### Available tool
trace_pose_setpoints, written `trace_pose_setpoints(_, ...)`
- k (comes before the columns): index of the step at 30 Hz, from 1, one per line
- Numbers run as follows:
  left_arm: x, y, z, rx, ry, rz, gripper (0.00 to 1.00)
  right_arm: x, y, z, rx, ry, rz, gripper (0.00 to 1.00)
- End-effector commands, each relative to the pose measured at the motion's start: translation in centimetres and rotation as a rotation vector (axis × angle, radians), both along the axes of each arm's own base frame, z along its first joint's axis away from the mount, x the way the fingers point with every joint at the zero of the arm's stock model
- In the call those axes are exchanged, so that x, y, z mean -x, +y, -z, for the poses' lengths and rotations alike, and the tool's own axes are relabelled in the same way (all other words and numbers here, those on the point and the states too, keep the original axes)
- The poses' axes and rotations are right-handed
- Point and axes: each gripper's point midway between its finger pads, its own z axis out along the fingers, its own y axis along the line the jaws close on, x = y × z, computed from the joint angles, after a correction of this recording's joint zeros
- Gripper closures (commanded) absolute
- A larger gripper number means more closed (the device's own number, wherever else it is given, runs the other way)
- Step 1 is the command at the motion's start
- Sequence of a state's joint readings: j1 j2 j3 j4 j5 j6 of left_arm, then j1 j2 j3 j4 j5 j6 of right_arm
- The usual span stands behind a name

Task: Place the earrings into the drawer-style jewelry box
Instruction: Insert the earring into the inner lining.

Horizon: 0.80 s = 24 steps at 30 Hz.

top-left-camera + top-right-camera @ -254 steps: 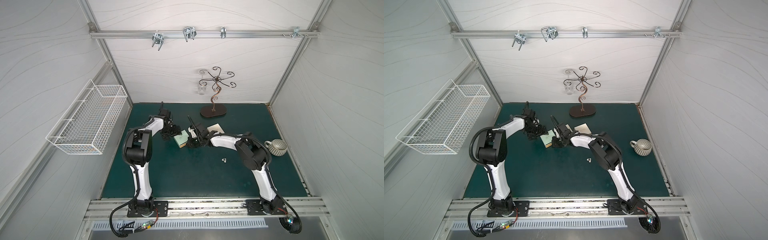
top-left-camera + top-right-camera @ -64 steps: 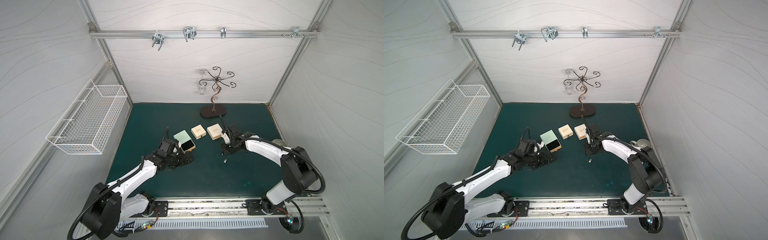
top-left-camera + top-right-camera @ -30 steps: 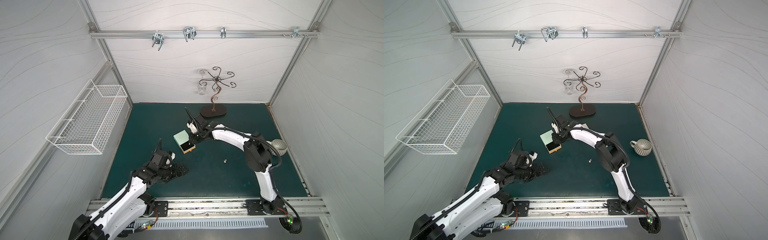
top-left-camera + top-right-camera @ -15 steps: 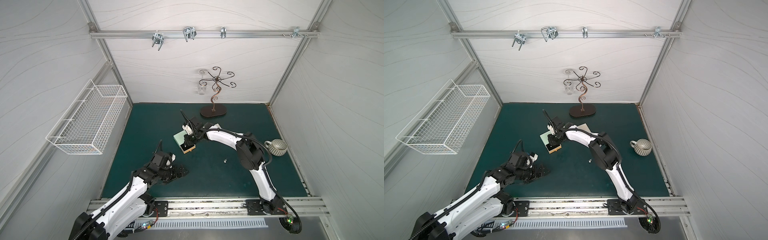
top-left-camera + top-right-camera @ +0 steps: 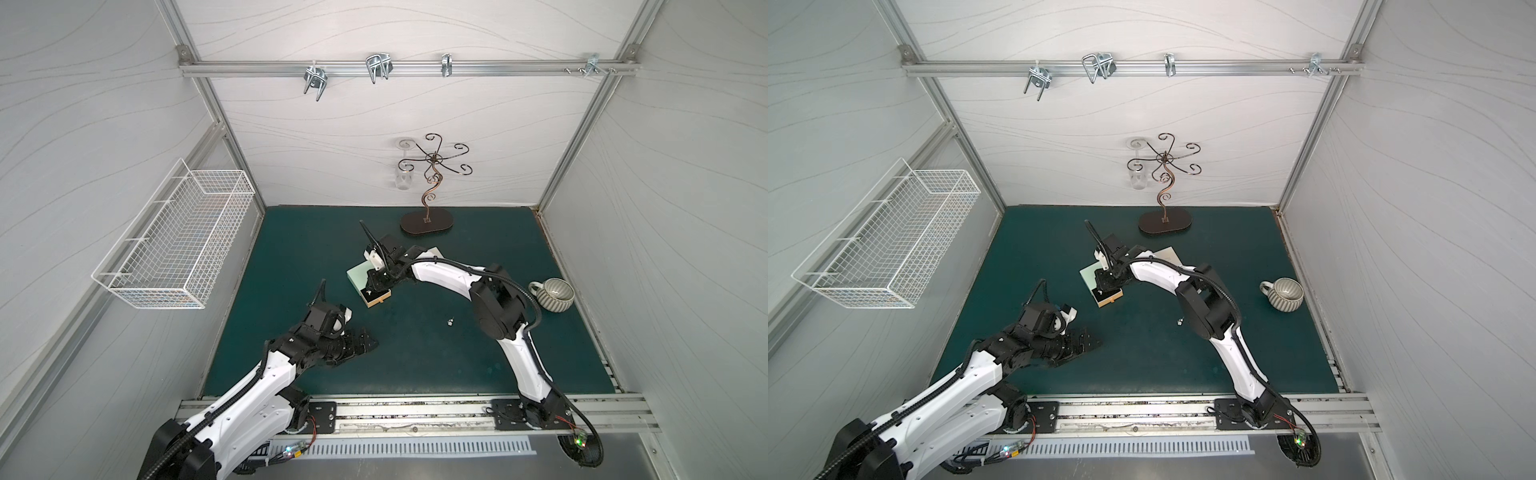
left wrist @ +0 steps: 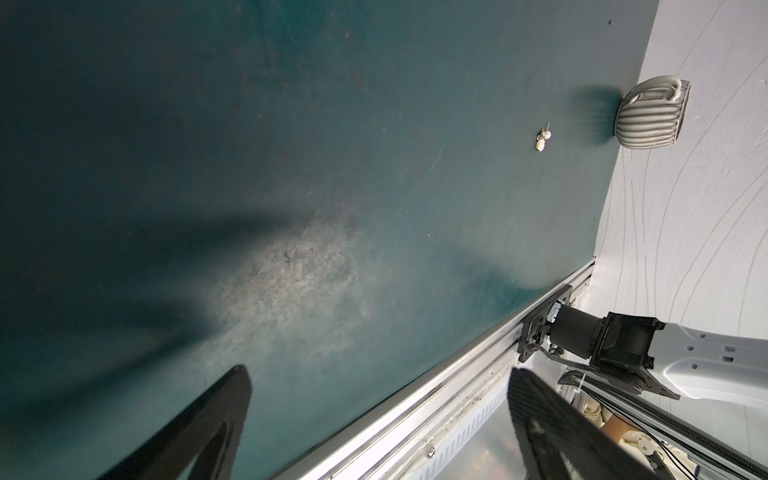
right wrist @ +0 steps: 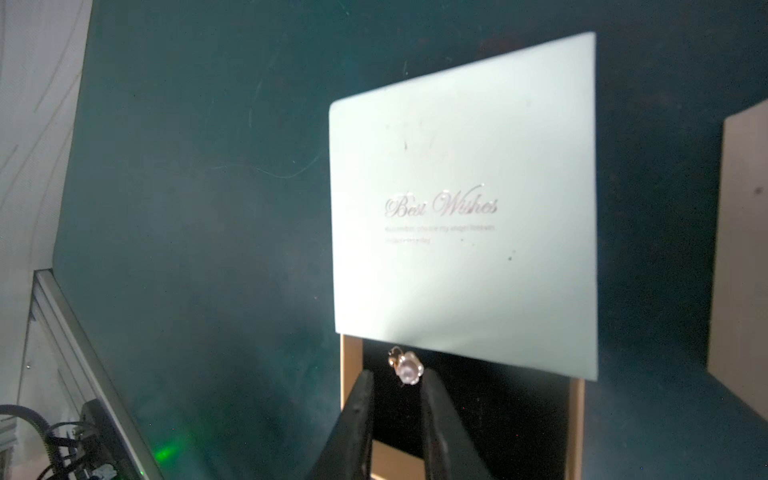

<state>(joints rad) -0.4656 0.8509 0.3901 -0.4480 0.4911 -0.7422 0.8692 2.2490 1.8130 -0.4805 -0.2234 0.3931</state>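
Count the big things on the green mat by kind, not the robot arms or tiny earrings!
Boxes: 3 in view, pale green jewelry box and two cream boxes
Mug: 1
Curly metal stand: 1
Total: 5

You see a pale mint cardboard jewelry box (image 7: pixel 461 166) lettered in silver script, its tan drawer (image 7: pixel 498 415) lined black; a grey ribbed ceramic mug (image 5: pixel 555 297).

Both top views high overhead, sharing the mat (image 5: pixel 415 365), wrist cameras close above it (right seemingly nearest).
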Motion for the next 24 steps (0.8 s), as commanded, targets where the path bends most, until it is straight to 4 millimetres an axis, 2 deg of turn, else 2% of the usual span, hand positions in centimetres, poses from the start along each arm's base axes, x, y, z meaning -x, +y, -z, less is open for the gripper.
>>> trace_pose_setpoints(1, -0.7, -0.6, -1.0, 0.032, -0.028, 0.0, 0.01, 0.0, 0.2, -3.8, -0.049, -0.049, -0.009, 0.74)
trace_pose_setpoints(6, -0.8, -0.6, -1.1, 0.031, -0.029, 0.001, 0.01, -0.7, -2.3, -6.1, -0.069, -0.08, 0.026, 0.74)
trace_pose_setpoints(9, -1.0, -0.7, -1.2, 0.029, -0.037, 0.002, 0.01, -0.7, -5.6, -6.6, -0.048, -0.096, 0.06, 0.73)
trace_pose_setpoints(13, -1.3, -0.7, -1.1, 0.024, -0.046, 0.003, 0.01, -0.1, -11.9, -5.5, 0.02, -0.092, 0.128, 0.74)
trace_pose_setpoints(17, -1.7, -1.1, -0.8, 0.03, -0.039, 0.005, 0.01, 1.5, -17.9, -3.7, 0.105, -0.074, 0.19, 0.74)
trace_pose_setpoints(20, -2.0, -1.3, -0.7, 0.033, -0.038, 0.01, 0.01, 2.8, -21.5, -2.4, 0.146, -0.046, 0.241, 0.74)
trace_pose_setpoints(24, -2.3, -1.6, -0.8, 0.03, -0.041, 0.02, 0.01, 4.5, -24.8, -1.2, 0.189, -0.03, 0.295, 0.74)
